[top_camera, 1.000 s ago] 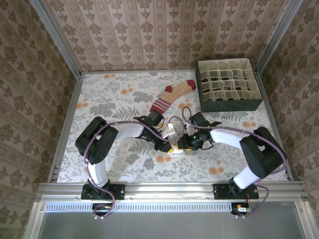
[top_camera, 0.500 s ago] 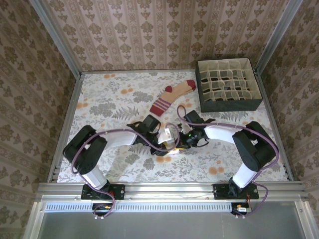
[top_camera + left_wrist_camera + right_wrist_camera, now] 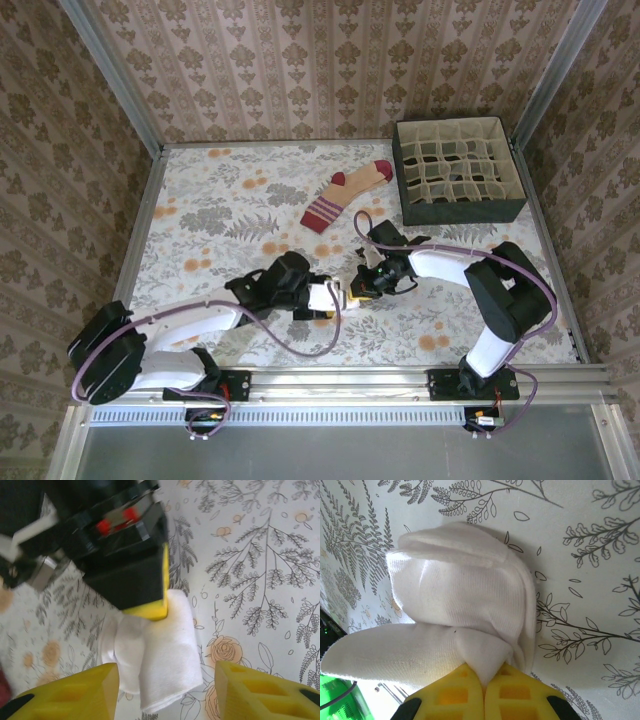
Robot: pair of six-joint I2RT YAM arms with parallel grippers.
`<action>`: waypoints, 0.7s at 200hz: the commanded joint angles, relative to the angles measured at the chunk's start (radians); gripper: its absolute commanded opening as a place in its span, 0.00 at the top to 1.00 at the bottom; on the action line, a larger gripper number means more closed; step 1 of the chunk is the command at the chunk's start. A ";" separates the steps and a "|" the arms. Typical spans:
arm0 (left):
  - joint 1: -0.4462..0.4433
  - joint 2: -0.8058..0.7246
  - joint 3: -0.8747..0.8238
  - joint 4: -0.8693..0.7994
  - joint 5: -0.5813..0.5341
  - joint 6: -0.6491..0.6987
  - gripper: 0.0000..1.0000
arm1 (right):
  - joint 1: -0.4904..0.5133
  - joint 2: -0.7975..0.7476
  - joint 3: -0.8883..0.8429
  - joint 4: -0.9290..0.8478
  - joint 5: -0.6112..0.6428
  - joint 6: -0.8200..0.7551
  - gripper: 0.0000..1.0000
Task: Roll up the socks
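Note:
The cream-white sock (image 3: 460, 605) lies rolled into a loose bundle on the floral table. My right gripper (image 3: 484, 677) is shut on a fold of it, and its yellow fingertip (image 3: 147, 611) presses into the top of the bundle (image 3: 157, 655) in the left wrist view. My left gripper (image 3: 165, 692) is open, its yellow fingers (image 3: 75, 695) apart on either side of the roll's near end without squeezing it. From above, the two grippers meet mid-table, left (image 3: 328, 297) and right (image 3: 358, 286). The tan sock with maroon toe and striped cuff (image 3: 345, 195) lies flat farther back.
A dark box with a cream grid of compartments (image 3: 458, 170) stands at the back right. Patterned walls and metal rails (image 3: 135, 250) close in the table on three sides. Both arms stretch low over the table's near half.
My left gripper has let go of the white sock, opened and risen a little. My right gripper has closed on the sock's fold.

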 commanded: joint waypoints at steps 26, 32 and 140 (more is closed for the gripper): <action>-0.069 0.079 0.003 0.054 -0.166 0.096 0.47 | 0.005 0.054 -0.010 -0.119 0.112 -0.020 1.00; -0.077 0.101 0.010 0.055 -0.174 0.096 0.47 | 0.005 0.053 -0.009 -0.122 0.112 -0.021 1.00; -0.116 0.378 0.086 0.048 -0.365 0.071 0.60 | 0.005 0.038 -0.011 -0.143 0.088 -0.026 1.00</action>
